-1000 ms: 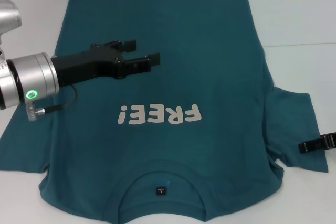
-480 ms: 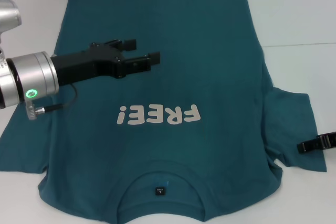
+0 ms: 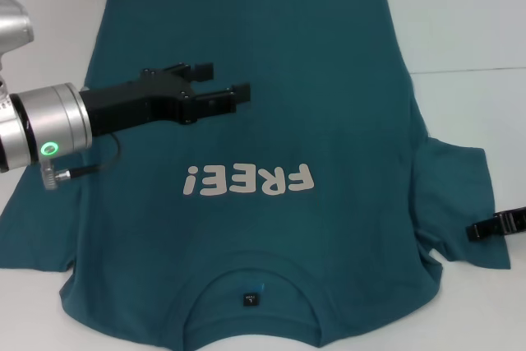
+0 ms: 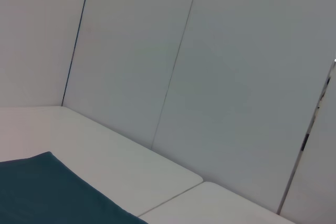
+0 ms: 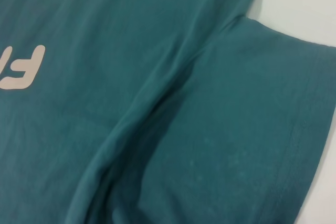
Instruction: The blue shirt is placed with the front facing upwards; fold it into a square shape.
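The blue shirt [image 3: 271,121] lies spread flat on the white table, front up, with pale "FREE!" lettering [image 3: 249,179], its collar and dark neck label [image 3: 251,298] nearest me. My left gripper [image 3: 222,81] hovers over the shirt's middle left, fingers open and empty. My right gripper [image 3: 498,225] shows only as a black tip at the outer edge of the shirt's right sleeve [image 3: 460,203]. The right wrist view shows that sleeve [image 5: 252,129] and its armpit crease up close. A corner of the shirt [image 4: 42,192] shows in the left wrist view.
The white table [image 3: 477,22] extends beyond the shirt at the right and back, with a seam [image 3: 468,71] across it. Pale wall panels [image 4: 210,66] stand behind the table in the left wrist view.
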Controlling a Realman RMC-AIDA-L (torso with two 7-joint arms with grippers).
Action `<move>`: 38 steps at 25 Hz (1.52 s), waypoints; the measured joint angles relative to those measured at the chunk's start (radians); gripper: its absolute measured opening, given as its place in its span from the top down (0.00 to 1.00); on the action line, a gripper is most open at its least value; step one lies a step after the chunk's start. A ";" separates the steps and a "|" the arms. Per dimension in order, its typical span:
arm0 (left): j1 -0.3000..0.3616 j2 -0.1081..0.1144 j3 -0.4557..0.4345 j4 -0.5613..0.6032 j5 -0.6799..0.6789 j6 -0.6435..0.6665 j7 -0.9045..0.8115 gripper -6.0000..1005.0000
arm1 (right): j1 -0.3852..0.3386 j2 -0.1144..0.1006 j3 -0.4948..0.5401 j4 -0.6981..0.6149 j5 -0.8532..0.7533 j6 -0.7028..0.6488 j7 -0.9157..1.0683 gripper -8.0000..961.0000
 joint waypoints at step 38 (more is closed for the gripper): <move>0.008 -0.004 0.000 -0.002 -0.024 0.002 0.006 0.13 | 0.005 -0.014 0.009 -0.064 -0.105 0.004 0.027 0.95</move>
